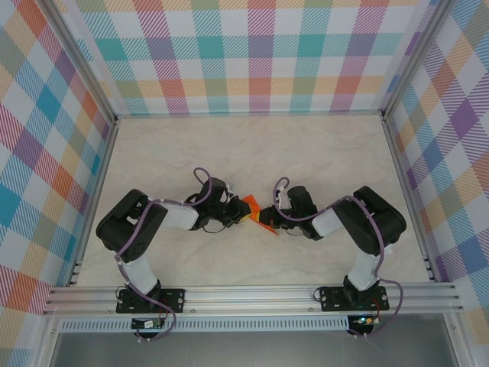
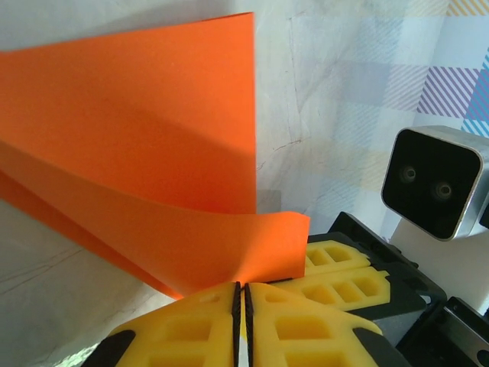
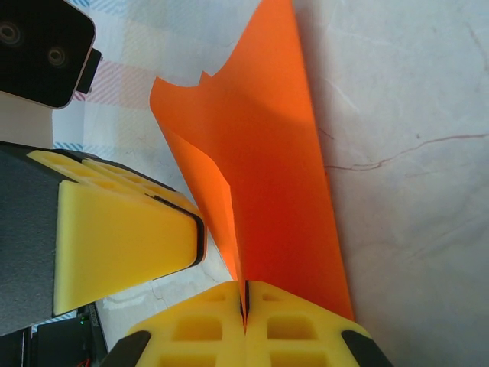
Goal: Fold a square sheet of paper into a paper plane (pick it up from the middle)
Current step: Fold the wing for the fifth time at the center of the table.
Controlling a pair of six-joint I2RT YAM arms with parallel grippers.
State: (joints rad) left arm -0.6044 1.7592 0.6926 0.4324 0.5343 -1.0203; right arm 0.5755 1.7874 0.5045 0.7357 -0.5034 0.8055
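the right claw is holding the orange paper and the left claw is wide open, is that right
No, the left claw is not wide open: the left wrist view shows it pinched shut on an edge of the orange paper. The right claw is holding the paper, as you said.

Top view looks down from behind; both close wrist views face the orange sheet (image 2: 130, 130).

The square sheet of paper (image 2: 137, 138): left side past the view's edge, near edge behind left hand (image 2: 239, 289).
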